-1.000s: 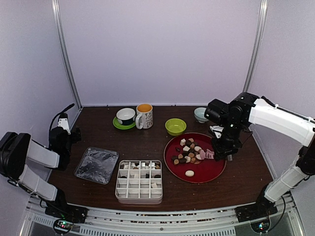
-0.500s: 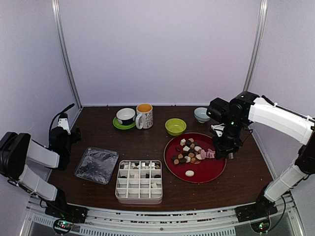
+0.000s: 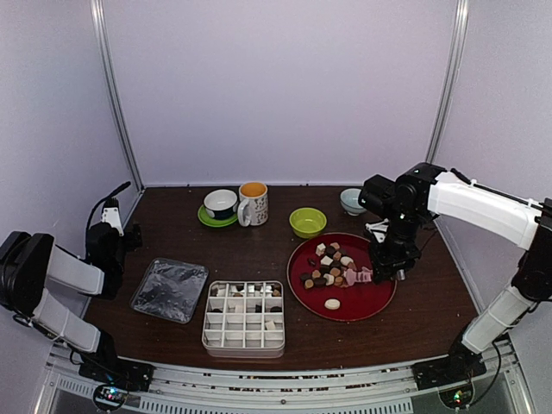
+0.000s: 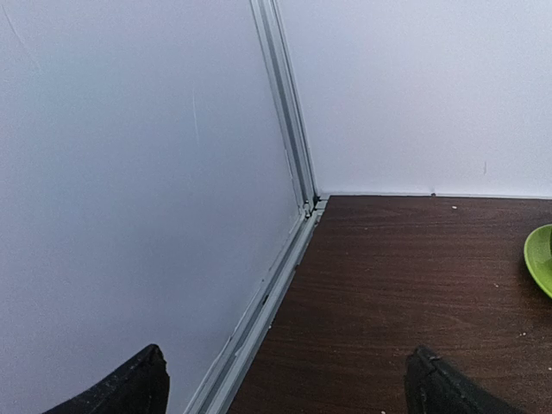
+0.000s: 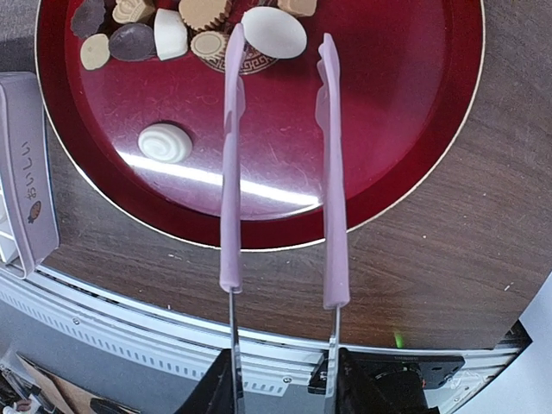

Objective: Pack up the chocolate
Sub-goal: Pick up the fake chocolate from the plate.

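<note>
Right wrist view: the right claw (image 5: 285,388) grips slim pink plastic tongs (image 5: 231,164), a cream oval piece showing between their parted tips; small brown, tan and cream chocolate pieces (image 5: 172,30) lie heaped on a round dark-red plate (image 5: 405,129) near the dark wooden bench's (image 3: 259,250) right edge; the left claw (image 4: 285,379) gapes wide

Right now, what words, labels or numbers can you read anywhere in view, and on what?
"SuLu" (sideways, an uncertain reading): on the pale lilac strip beside the red plate.
Dark marks on the mug: too small to read.
Nothing else is legible.
</note>
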`<action>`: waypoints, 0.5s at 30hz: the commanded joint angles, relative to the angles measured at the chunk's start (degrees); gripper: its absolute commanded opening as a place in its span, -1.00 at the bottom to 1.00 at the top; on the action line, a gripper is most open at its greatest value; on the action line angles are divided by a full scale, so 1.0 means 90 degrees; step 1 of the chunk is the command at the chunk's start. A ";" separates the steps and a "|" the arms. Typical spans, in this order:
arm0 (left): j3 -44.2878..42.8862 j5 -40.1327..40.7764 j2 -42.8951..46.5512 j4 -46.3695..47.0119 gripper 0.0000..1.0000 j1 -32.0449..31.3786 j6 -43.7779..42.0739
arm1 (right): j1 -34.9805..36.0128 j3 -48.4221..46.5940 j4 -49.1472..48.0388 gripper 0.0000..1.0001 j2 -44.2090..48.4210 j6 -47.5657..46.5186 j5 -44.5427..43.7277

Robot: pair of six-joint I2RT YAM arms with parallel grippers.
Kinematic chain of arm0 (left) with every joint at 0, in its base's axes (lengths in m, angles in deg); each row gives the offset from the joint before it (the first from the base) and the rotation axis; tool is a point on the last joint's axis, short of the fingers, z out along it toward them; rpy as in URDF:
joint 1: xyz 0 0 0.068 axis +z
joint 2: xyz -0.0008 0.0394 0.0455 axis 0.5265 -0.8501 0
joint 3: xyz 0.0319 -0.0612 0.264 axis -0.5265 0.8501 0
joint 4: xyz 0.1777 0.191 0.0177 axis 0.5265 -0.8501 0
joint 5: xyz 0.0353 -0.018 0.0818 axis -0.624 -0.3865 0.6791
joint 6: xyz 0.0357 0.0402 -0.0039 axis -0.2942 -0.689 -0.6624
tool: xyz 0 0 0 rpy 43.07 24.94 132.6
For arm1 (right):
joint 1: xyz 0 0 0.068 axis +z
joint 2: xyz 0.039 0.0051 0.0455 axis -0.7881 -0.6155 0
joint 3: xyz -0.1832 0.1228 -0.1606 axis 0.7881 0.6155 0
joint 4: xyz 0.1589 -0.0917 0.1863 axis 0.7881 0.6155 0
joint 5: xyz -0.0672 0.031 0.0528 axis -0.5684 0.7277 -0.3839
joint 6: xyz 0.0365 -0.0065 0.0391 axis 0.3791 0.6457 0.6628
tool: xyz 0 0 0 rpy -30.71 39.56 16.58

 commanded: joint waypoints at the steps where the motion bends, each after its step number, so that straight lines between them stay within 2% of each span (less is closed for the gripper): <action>1: -0.0111 0.0027 -0.0044 0.0216 0.96 0.0048 0.0069 | -0.0060 -0.0051 -0.0083 -0.28 -0.0213 -0.0172 0.0077; 15: -0.0115 0.0022 -0.0044 0.0212 0.96 0.0049 0.0070 | -0.0273 -0.0266 -0.0304 -0.30 -0.0740 -0.0342 0.0041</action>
